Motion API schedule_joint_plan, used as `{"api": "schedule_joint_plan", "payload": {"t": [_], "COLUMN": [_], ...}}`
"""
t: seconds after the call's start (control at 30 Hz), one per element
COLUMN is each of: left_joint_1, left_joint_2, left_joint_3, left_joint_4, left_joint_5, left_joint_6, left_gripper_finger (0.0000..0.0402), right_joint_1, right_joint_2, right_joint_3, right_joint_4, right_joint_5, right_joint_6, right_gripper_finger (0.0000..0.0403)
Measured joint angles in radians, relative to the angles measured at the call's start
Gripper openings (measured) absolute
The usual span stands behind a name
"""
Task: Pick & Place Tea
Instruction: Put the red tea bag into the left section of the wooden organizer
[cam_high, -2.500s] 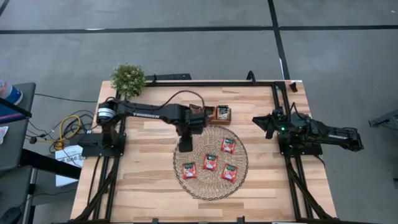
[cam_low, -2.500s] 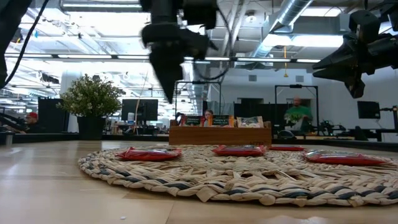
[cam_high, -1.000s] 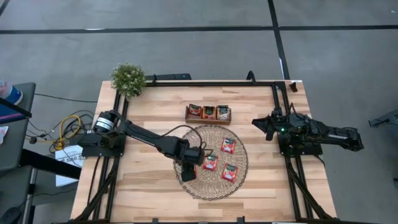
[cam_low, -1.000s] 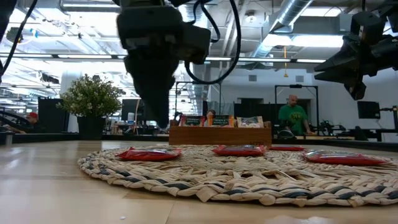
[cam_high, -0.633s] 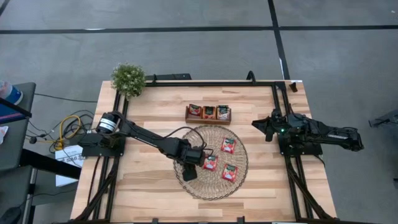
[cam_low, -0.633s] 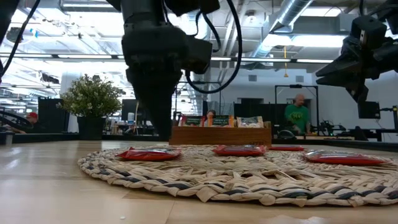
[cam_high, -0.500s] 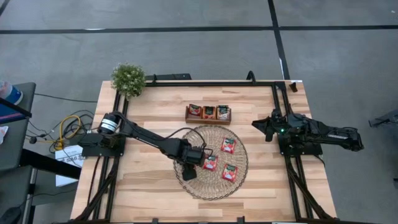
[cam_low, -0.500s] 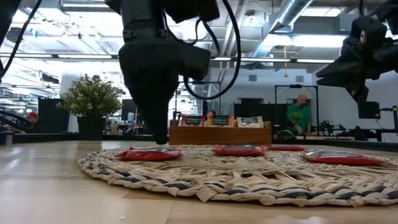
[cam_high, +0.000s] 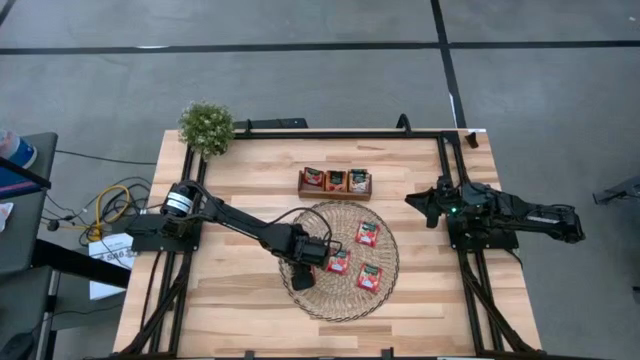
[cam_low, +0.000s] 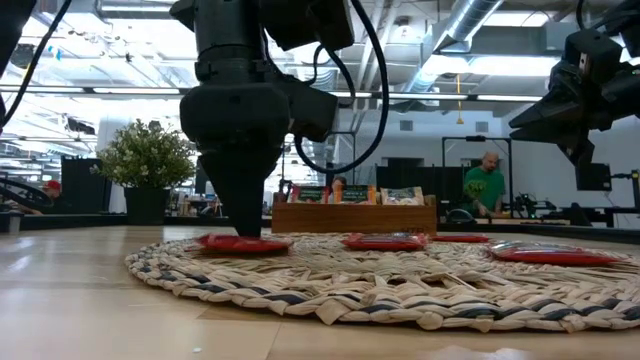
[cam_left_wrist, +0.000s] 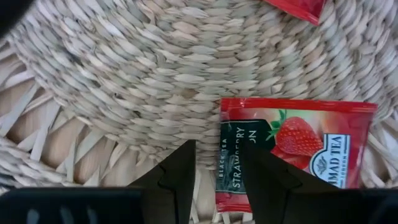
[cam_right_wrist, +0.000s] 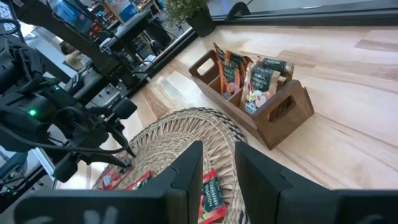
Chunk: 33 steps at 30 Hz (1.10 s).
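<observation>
Several red tea sachets lie flat on the round woven mat (cam_high: 330, 303): three show from above (cam_high: 367, 233) (cam_high: 338, 262) (cam_high: 369, 277). My left gripper (cam_high: 303, 272) hides another from above; that one shows in the low view (cam_low: 243, 243) and the left wrist view (cam_left_wrist: 292, 149). My left gripper (cam_left_wrist: 217, 149) points down at its label end, open, one finger over the mat and one over the sachet. The wooden tray (cam_high: 335, 182) holds more sachets upright in its slots. My right gripper (cam_high: 420, 203) hangs open at the table's right, clear of everything. My left gripper comes from above, pointing down, with its fingertips (cam_low: 243, 232) down at the red sachet's label end (cam_left_wrist: 231, 168). The fingers stand astride that edge. Whether they touch the sachet I cannot tell. The sachet lies flat on the mat.
A potted plant (cam_high: 206, 127) stands at the far left corner. Black frame rails run along the table's left, far and right sides. Bare wood lies near the front edge and left of the mat. A person stands in the room beyond the table.
My left gripper has come down, pointing more steeply, onto the red sachet at the mat's left part. Its fingers keep the same gap. The sachets have stayed in place.
</observation>
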<state>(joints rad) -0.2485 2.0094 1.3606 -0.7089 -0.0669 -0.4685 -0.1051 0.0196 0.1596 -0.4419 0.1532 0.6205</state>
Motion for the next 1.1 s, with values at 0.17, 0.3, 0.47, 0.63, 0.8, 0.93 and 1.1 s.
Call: {"api": "schedule_joint_plan", "payload": {"t": [0.17,0.3,0.47,0.63,0.8,0.93,1.1], "left_joint_1": [0.0,0.0,0.0,0.001,0.001,0.001,0.002], "left_joint_2": [0.008,0.008,0.009,0.01,0.01,0.01,0.01], "left_joint_3": [0.002,0.002,0.001,0.001,0.0,0.0,0.008], "left_joint_4": [-0.013,-0.014,-0.02,-0.022,-0.023,-0.022,-0.035], "left_joint_5": [-0.012,-0.016,-0.009,0.01,0.011,0.023,0.046], "left_joint_6": [0.004,0.003,-0.019,-0.022,-0.035,-0.043,-0.065], "left_gripper_finger": [0.0115,0.0115,0.0099,0.0055,0.001,0.0002,0.0002], "right_joint_1": [0.0,0.0,0.0,0.0,0.0,0.0,0.0], "right_joint_2": [0.0,0.0,0.0,0.0,0.0,0.0,0.0], "right_joint_3": [0.0,0.0,0.0,0.0,0.0,0.0,0.0], "right_joint_4": [0.0,0.0,0.0,0.0,0.0,0.0,0.0], "right_joint_5": [0.0,0.0,0.0,0.0,0.0,0.0,0.0], "right_joint_6": [0.0,0.0,0.0,0.0,0.0,0.0,0.0], "right_gripper_finger": [0.0087,0.0087,0.0087,0.0087,0.0087,0.0087,0.0087]}}
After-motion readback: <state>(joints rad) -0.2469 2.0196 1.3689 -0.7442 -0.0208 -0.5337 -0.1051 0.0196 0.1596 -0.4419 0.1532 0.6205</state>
